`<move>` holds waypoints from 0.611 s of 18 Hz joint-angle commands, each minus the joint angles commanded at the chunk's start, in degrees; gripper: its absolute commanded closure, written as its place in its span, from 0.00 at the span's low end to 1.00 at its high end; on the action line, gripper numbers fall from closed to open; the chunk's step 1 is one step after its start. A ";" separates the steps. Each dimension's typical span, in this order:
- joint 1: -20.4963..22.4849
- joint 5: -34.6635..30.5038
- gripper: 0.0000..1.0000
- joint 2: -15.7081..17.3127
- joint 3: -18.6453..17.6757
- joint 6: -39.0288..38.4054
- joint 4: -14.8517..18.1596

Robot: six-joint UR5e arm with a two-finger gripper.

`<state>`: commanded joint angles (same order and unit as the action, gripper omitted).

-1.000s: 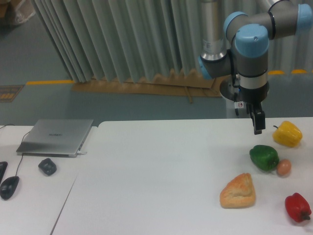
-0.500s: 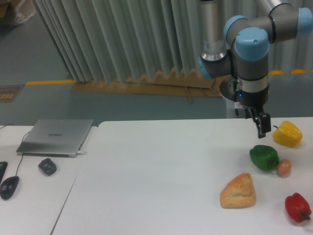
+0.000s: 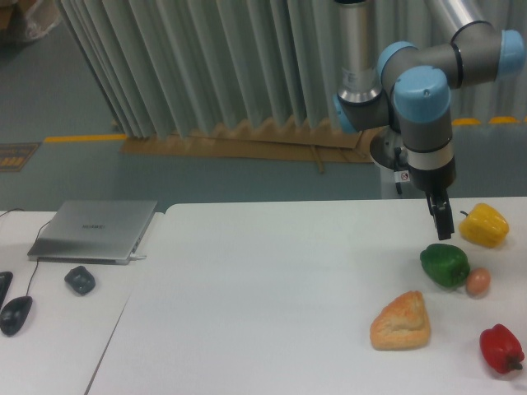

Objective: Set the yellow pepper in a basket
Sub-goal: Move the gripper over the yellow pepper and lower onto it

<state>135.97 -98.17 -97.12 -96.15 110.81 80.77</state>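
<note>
The yellow pepper [image 3: 485,225] lies on the white table [image 3: 272,304] at the far right, glossy and lumpy with a short dark stem on its left. My gripper [image 3: 444,225] hangs from the blue-jointed arm just left of the pepper, above the table. Its dark fingers point down and look empty. I cannot make out whether they are open or shut. No basket is in view.
A green pepper [image 3: 445,265] lies below the gripper, with a small brown egg-like object [image 3: 478,281] at its right. A bread piece [image 3: 402,321] and a red pepper [image 3: 501,348] lie nearer the front. A laptop [image 3: 95,230], a dark lump [image 3: 80,280] and a mouse [image 3: 16,314] sit at left.
The gripper has moved a little to the right and slightly down, closer to the yellow pepper. The objects on the table have not moved.
</note>
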 joint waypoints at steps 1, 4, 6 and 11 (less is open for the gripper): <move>0.35 -0.09 0.00 0.00 -0.79 1.59 0.00; 1.14 -1.31 0.00 0.79 -3.69 4.31 -0.17; 2.89 -6.40 0.00 0.88 -4.13 11.50 -0.17; 8.42 -7.56 0.00 1.49 -5.27 17.48 -0.09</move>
<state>144.39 -105.73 -95.63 -101.42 128.29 80.68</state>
